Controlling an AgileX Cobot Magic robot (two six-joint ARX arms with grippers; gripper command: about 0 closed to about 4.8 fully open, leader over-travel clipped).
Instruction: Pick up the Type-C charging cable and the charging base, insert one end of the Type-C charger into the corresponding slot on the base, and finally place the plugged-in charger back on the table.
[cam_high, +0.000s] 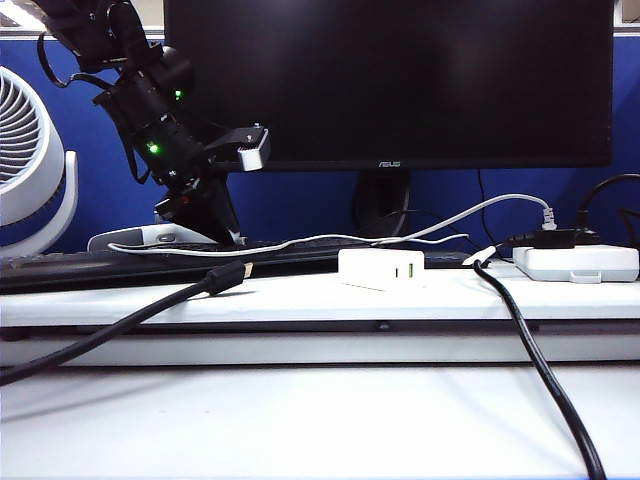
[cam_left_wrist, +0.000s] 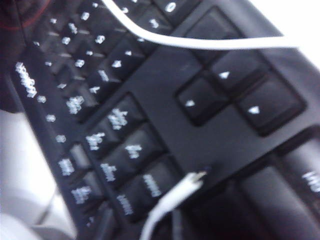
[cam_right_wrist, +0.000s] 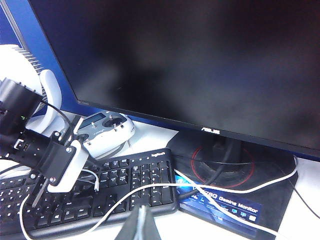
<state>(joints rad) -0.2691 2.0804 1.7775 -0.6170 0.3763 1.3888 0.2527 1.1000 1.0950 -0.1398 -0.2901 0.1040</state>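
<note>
The Type-C charging cable (cam_high: 300, 240) is a thin white line lying along the black keyboard (cam_high: 100, 265). The white charging base (cam_high: 380, 268), with green-lined ports on its front, rests on the table's raised ledge (cam_high: 300, 297) to the right. My left gripper (cam_high: 228, 235) points down over the keyboard. In the left wrist view, the cable's plug end (cam_left_wrist: 195, 179) sticks out just above the keys from where the jaws sit. The jaws are too dark and blurred to read. My right gripper (cam_right_wrist: 140, 226) is shut on nothing, hovering in front of the keyboard (cam_right_wrist: 125, 185).
A big monitor (cam_high: 390, 80) stands behind, with a fan (cam_high: 25, 160) to the left. A black cable with a plug (cam_high: 225, 277) lies on the ledge. A power strip (cam_high: 575, 262) and a thick black cable (cam_high: 540, 370) are on the right. A grey remote controller (cam_right_wrist: 105, 132) sits behind the keyboard.
</note>
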